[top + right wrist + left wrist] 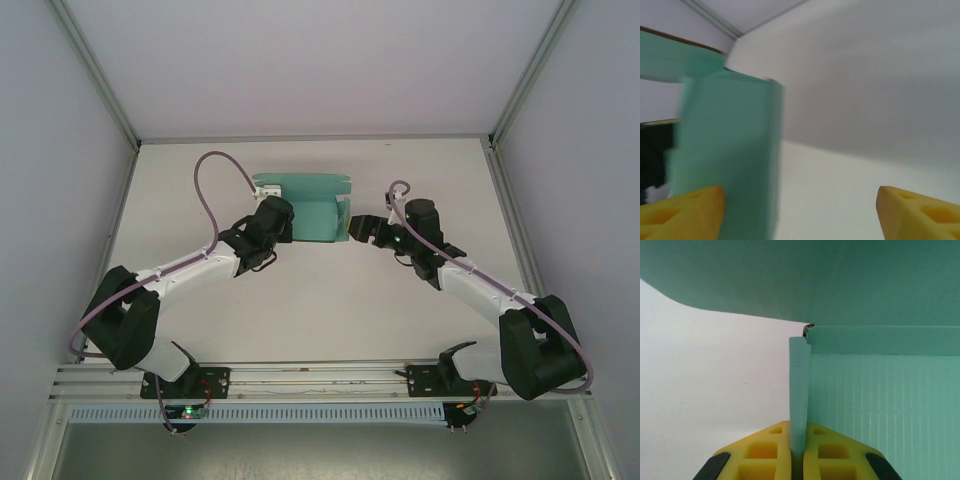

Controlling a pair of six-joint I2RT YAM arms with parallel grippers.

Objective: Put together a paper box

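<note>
The left gripper (799, 456) is pinched shut on a thin upright flap of the paper box (880, 400). The card stands edge-on between its yellow pads (765, 450). The right gripper (800, 215) hangs open with its fingers (685, 210) wide apart and an end flap just beside the left one. The teal box lies partly folded at the far middle of the white table (320, 310). Its long axis runs left to right between the two grippers, and a broad curved flap lies along its far side. Grey walls (60, 150) enclose the table.
</note>
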